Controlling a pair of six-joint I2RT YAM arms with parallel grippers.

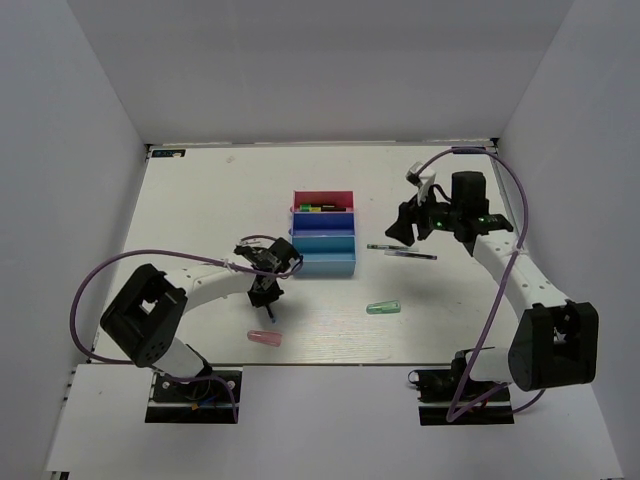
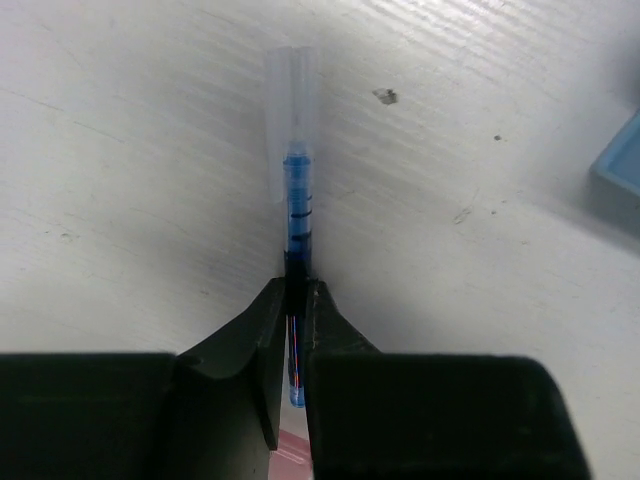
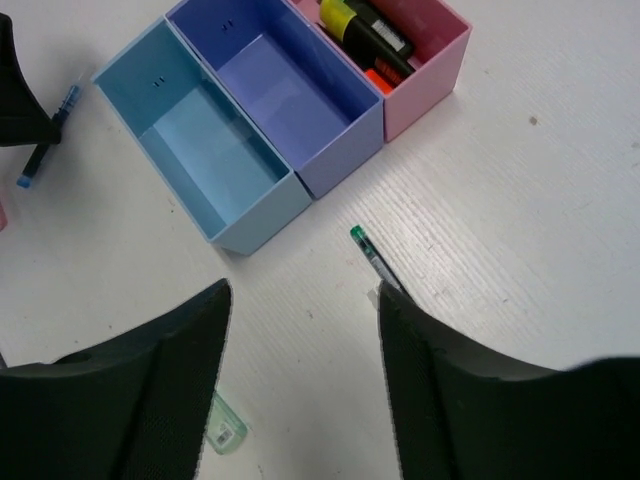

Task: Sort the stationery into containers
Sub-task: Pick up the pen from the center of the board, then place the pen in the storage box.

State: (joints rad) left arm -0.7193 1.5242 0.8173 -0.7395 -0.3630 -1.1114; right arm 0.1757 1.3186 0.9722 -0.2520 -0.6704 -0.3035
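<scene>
My left gripper [image 1: 268, 296] is shut on a thin blue pen [image 2: 298, 205]; the pen's clear cap end sticks out past the fingertips over the white table. A pink capsule piece [image 1: 265, 339] lies just near of that gripper. The three joined containers stand mid-table: magenta-red [image 1: 323, 197], dark blue [image 1: 323, 222] and light blue [image 1: 326, 262]. Highlighters [image 3: 372, 35] lie in the magenta-red one; the two blue ones hold nothing. My right gripper [image 3: 305, 290] hangs open above the table right of the containers. A green-tipped pen [image 3: 370, 253] lies at its right finger.
Two thin dark pens [image 1: 400, 251] lie right of the light blue container. A mint-green capsule piece [image 1: 383, 308] rests nearer the front edge, also beside my right gripper's left finger [image 3: 225, 432]. White walls enclose the table on three sides.
</scene>
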